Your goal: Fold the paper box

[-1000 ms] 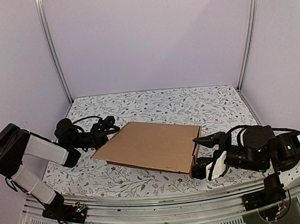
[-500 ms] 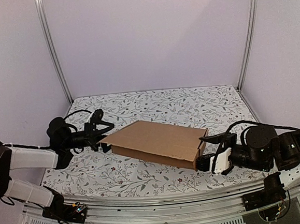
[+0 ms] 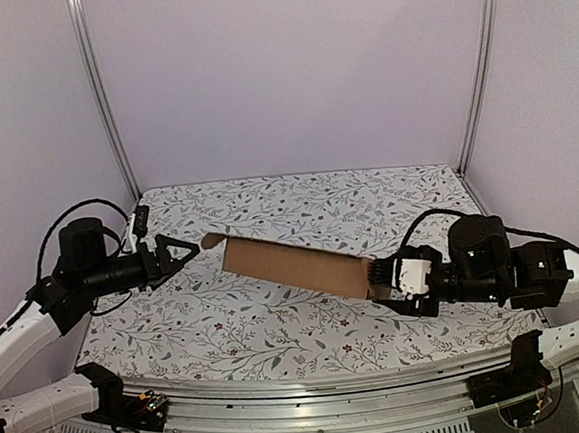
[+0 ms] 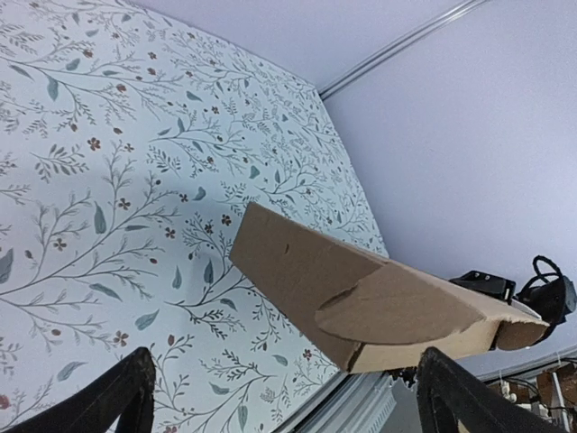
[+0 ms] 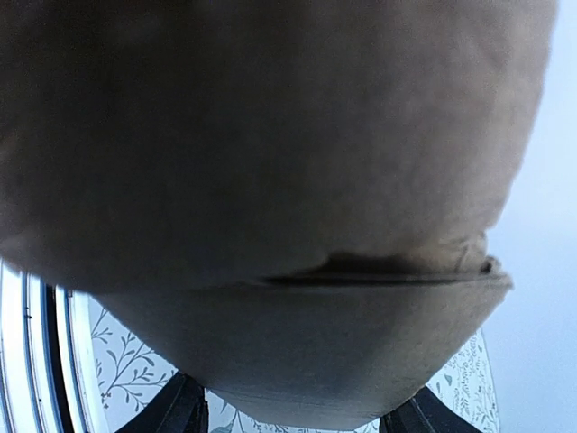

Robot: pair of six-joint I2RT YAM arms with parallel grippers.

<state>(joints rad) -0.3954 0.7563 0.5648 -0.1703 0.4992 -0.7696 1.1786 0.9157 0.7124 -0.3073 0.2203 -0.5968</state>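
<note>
Right gripper point(image 3: 376, 275) clamped on the lower-right end of the plain brown cardboard paper box point(image 3: 293, 261). Its fingers point(image 5: 180, 408) sit either side of the cardboard, which fills and blurs most of the right wrist view. The paper box is off the white floral-print table point(image 3: 298, 201), at frame centre in the top view. Seen nearly edge-on there. Long axis runs upper left to lower right, the left end higher in frame. A rounded brown flap point(image 3: 209, 241) sticks out at that left end.

Left gripper point(image 3: 184, 253) has its jaws wide apart, holding nothing. It sits just left of the flap and points at it; contact can't be told. In the left wrist view the paper box point(image 4: 361, 298) hangs ahead of the black fingertips point(image 4: 135, 379), up and to the right, folded end toward the camera.

Around: silver metal uprights point(image 3: 102, 91) at the table's back corners, pale purple walls point(image 3: 288, 66) behind.
</note>
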